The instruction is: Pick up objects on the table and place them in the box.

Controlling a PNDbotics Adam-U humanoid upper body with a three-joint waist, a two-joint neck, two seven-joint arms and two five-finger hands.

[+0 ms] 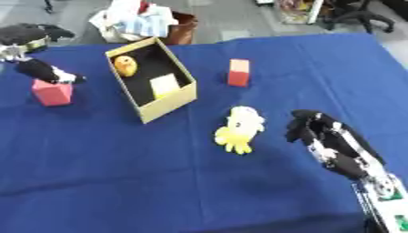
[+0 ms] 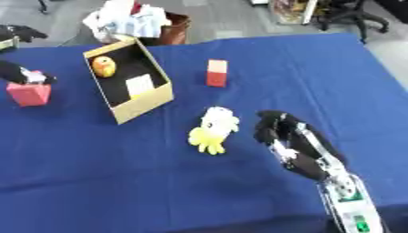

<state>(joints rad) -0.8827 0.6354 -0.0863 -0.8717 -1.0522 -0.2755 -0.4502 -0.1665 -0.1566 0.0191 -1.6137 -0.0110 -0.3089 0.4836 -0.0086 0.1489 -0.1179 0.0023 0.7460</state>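
- Blue cloth-covered table; grey floor beyond far edge, with a brown container of white and pale-blue items.
- Cardboard box, open top, dark inside, far-left of centre; holds a yellow-orange round object at far end and a pale-topped yellow block at the near end.
- Red block with pale top, upright, right of box, apart from it.
- Yellow and white soft toy, lying flat on cloth, near side of box, not touching it.
- Pink-red block, far left, well apart from box.
- Left hand, black, above pink-red block; fingers open. Right eye view cuts most of this hand at frame edge; left eye view shows more, plus dark items at far-left corner.
- Right hand, black, entering from lower right, fingers curled downward, holding nothing; just right of the soft toy, small gap between. Silver-and-green forearm fuller in right eye view.
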